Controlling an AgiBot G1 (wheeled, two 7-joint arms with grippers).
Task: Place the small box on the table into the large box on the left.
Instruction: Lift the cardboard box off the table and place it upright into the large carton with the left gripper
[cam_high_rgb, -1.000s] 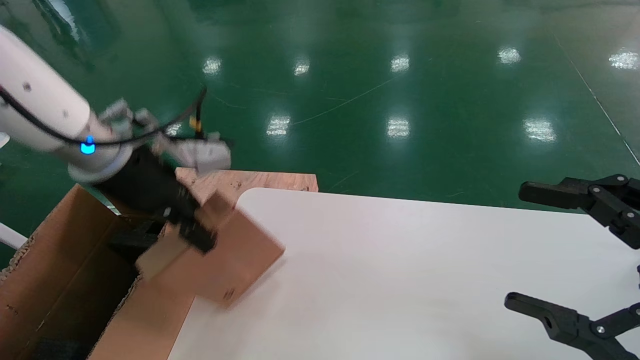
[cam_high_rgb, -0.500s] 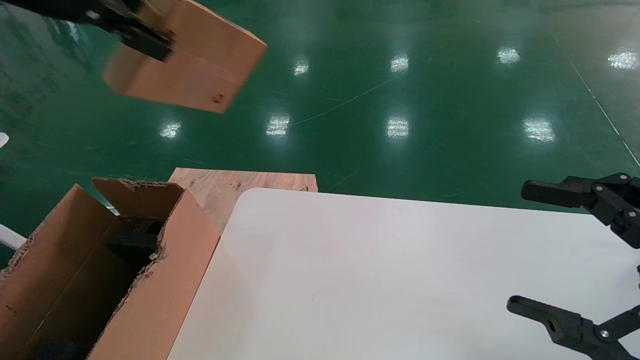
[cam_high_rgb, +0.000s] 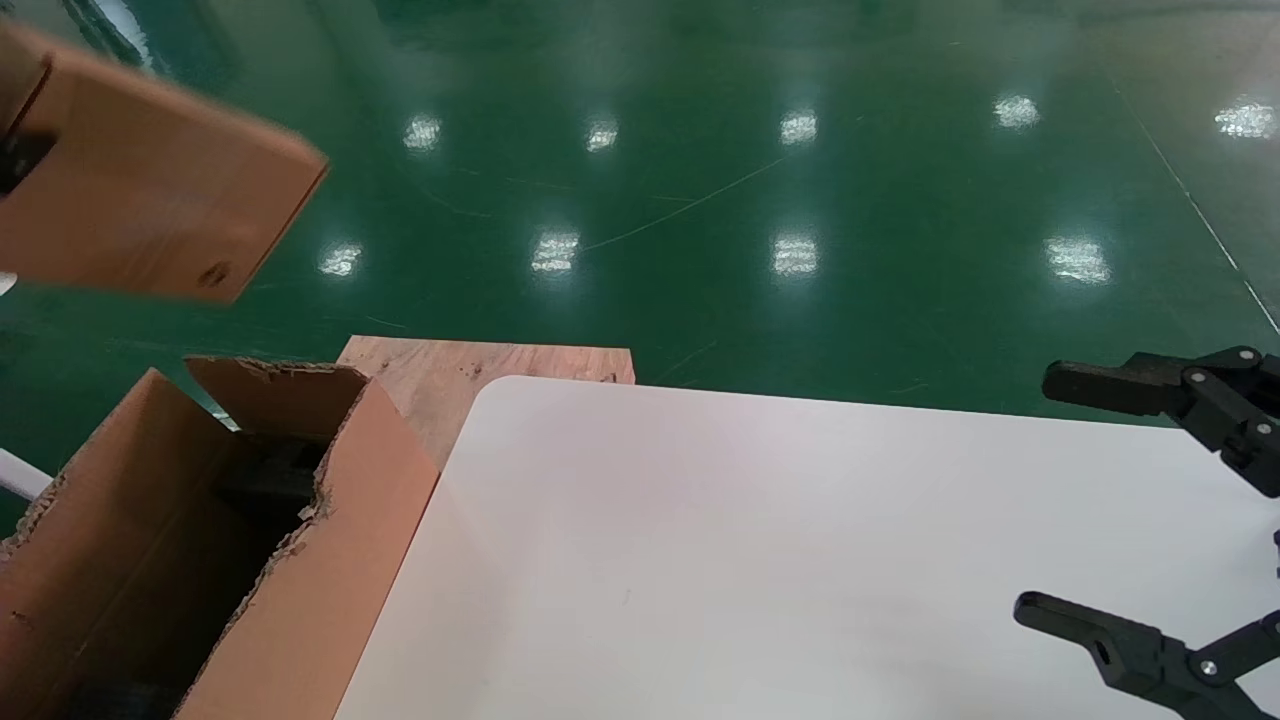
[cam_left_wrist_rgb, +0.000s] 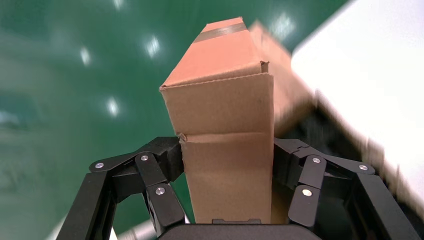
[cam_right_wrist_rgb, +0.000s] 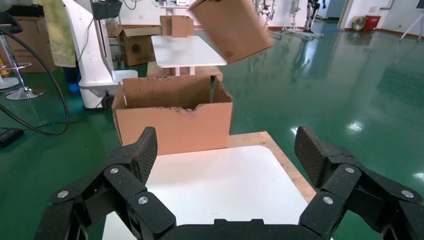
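Note:
The small box (cam_high_rgb: 150, 185), pinkish-brown with a small dark mark near one corner, hangs high in the air at the far left, above and beyond the large box (cam_high_rgb: 200, 540). My left gripper (cam_left_wrist_rgb: 225, 150) is shut on the small box (cam_left_wrist_rgb: 227, 150), its fingers (cam_left_wrist_rgb: 165, 160) pressing both sides; only a dark bit of it shows at the head view's left edge. The small box also shows in the right wrist view (cam_right_wrist_rgb: 232, 27), above the large box (cam_right_wrist_rgb: 172, 117). The white table (cam_high_rgb: 750, 560) is bare. My right gripper (cam_right_wrist_rgb: 225, 150) is open and empty over the table's right end (cam_high_rgb: 1100, 500).
A plywood board (cam_high_rgb: 480, 375) lies under the table's far left corner, beside the large box. Green shiny floor surrounds the table. In the right wrist view a white robot base (cam_right_wrist_rgb: 97, 55), another white table (cam_right_wrist_rgb: 185, 50) and more cartons stand beyond the large box.
My left gripper lifted the small box off the table's left end, high into the air, then carried it left, over the large box. The right arm has not moved.

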